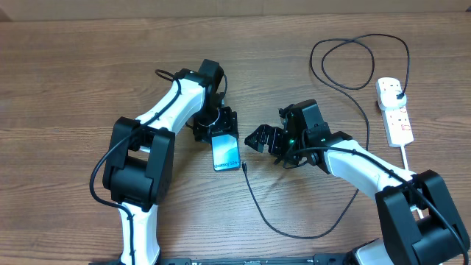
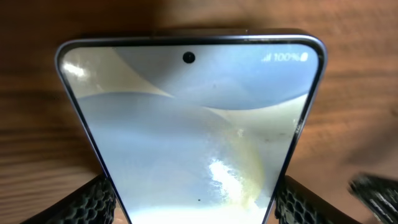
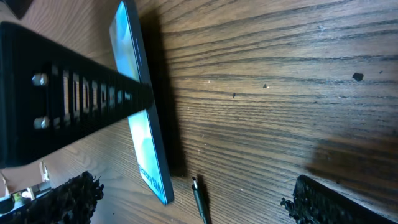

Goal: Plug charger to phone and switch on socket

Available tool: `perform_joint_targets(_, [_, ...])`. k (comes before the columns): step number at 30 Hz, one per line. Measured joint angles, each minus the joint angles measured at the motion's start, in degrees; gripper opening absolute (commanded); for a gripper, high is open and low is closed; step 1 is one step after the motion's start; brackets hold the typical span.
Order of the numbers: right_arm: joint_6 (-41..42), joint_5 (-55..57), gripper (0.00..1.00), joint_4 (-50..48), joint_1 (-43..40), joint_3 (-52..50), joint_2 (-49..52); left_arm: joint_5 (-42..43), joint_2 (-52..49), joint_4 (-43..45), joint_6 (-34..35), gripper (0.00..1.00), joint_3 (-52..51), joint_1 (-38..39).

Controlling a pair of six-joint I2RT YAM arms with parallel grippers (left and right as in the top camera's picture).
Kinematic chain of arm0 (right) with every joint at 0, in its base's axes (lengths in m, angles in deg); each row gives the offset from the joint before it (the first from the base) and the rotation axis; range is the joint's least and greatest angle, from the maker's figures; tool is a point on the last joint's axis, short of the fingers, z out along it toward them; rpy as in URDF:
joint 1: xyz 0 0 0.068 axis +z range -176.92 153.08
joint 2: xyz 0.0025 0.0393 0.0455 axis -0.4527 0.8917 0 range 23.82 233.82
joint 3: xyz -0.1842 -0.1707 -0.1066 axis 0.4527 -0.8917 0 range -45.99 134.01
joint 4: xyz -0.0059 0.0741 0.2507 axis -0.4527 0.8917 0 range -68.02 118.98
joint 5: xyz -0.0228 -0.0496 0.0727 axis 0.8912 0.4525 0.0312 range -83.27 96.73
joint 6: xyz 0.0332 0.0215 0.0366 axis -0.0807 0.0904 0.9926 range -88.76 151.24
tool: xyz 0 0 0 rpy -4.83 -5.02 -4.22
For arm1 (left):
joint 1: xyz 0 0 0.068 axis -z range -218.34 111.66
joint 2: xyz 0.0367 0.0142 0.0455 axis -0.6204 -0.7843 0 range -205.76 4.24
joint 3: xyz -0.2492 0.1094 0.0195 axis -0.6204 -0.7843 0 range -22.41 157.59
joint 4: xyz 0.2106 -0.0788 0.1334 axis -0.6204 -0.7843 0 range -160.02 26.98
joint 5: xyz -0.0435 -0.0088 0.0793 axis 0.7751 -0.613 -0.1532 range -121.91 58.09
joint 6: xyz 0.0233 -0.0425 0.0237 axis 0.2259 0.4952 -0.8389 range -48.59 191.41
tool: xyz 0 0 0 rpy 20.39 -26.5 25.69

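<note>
The phone (image 1: 226, 152), screen lit light blue, lies at the table's middle. My left gripper (image 1: 217, 131) is shut on the phone (image 2: 193, 130) at its far end, a finger (image 2: 93, 202) against each long edge. The charger is a thin black cable; its connector tip (image 1: 243, 169) lies on the wood just right of the phone's near end, apart from it. My right gripper (image 1: 255, 140) stands open over that tip (image 3: 198, 190), with nothing held between its fingers (image 3: 323, 200). The charger's black plug (image 1: 397, 91) sits in the white socket (image 1: 396, 118) at far right.
The charger cable loops wide at the back right (image 1: 312, 59) and runs along the front (image 1: 309, 237) under my right arm. The socket's thick white cord (image 1: 407, 156) trails toward the front right. In the right wrist view a black part of the left gripper (image 3: 74, 112) crosses the phone (image 3: 146, 134).
</note>
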Motion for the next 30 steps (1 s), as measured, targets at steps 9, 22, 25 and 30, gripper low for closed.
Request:
perform_joint_targets(9, [1.3,0.3,0.99,-1.6,2.3,-0.1,0.0,9.8,-0.9,-3.4,-4.5,0.63,-0.6,-0.7])
perform_joint_targets(22, [6.5,2.9,0.84,-7.4,11.9,-0.2,2.4,12.2,-1.1,-4.4,-6.4,0.64,-0.9,-0.8])
perform_joint_targets(25, [6.9,2.1,0.75,-8.9,12.8,-0.2,3.5,12.6,-1.2,-4.4,-6.6,0.65,-1.0,-0.6])
perform_joint_targets(30, [7.2,1.8,0.72,-9.0,12.8,-0.2,3.6,13.6,-1.4,-4.4,-7.1,0.66,-1.0,-0.6])
